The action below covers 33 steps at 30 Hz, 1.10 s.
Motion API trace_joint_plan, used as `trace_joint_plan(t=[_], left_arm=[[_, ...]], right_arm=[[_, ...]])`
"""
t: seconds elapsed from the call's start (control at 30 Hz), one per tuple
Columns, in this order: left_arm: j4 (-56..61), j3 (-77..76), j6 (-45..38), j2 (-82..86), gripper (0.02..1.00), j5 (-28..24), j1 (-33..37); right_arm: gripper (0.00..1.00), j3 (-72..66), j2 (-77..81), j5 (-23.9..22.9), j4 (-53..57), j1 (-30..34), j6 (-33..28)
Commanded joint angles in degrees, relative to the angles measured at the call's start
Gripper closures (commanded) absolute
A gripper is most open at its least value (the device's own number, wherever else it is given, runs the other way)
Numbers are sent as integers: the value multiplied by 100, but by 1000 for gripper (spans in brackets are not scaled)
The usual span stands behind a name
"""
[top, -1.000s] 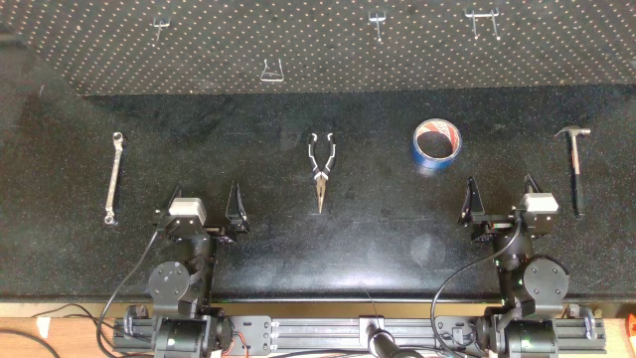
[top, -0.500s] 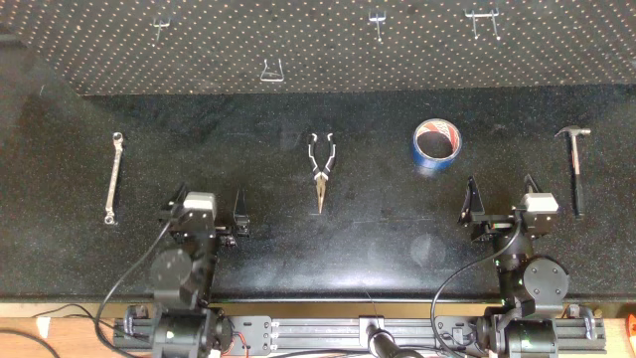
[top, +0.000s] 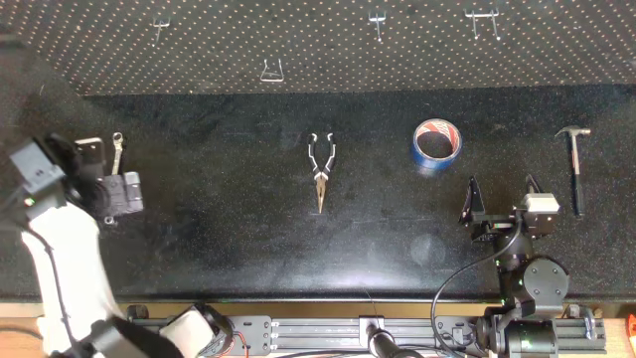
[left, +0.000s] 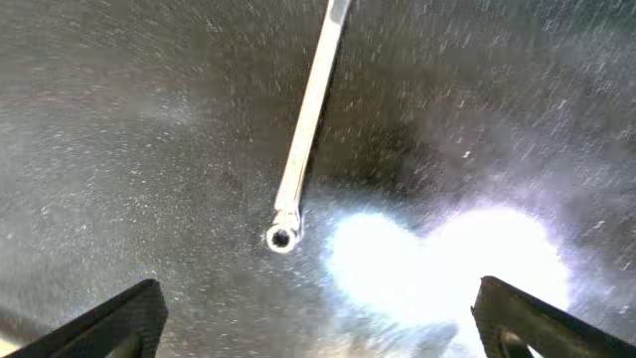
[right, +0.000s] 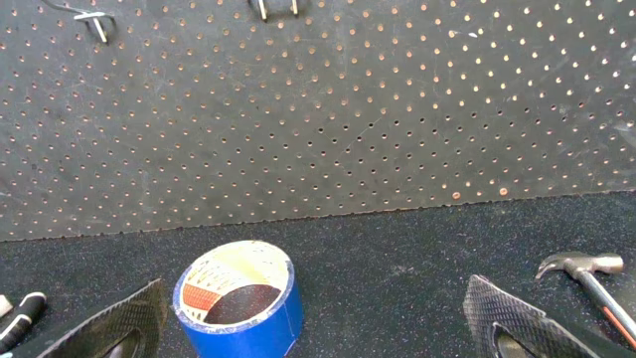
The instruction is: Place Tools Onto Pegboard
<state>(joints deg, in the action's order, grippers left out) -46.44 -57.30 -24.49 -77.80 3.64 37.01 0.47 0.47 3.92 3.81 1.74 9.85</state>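
From where I stand, the wrench (left: 303,129) lies flat on the dark table (top: 229,219) in front of the left end of the pegboard (top: 318,50), its shaft running towards the board and its ring end the farther from it; the left end effector (left: 320,323) hangs over that ring end with its fingers spread wide and nothing between them. The wrench looks like a slim bar of bright steel, so I would expect it to be stiff, fairly light and slick, and it sits so low that the fingers would have to come right down to the table; the plain shaft near its middle seems the best hold, taken across the narrow width, which leaves a ring free for a hook (top: 161,25) high on the pegboard's left part. The pliers (top: 320,169) lie before the pegboard's middle, well apart from the wrench; the blue tape roll (top: 437,144) and the hammer (top: 573,164) lie before its right part; none of these looks likely to crowd the lift. The right end effector (top: 500,199) sits before the pegboard's right part, farther from it than the tape, also open wide and holding nothing; more hooks (top: 271,72) stand along the board.
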Motion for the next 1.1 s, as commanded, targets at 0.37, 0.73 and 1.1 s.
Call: trace_joint_plan(t=[0.37,0.73,1.1], left_arm=[[-868,-1923,-1058,-3001,23,-590,348],[-691,-1945,-1362,-3449,23,-551,348],[-603,-1943,-1497,-3615,814,-675,348]], right_arm=[[25,-24,-42,-50,20,-44,61],[25,-24,-42,-50,20,-44,61],[27,-24,-42,-50,20,-44,61]])
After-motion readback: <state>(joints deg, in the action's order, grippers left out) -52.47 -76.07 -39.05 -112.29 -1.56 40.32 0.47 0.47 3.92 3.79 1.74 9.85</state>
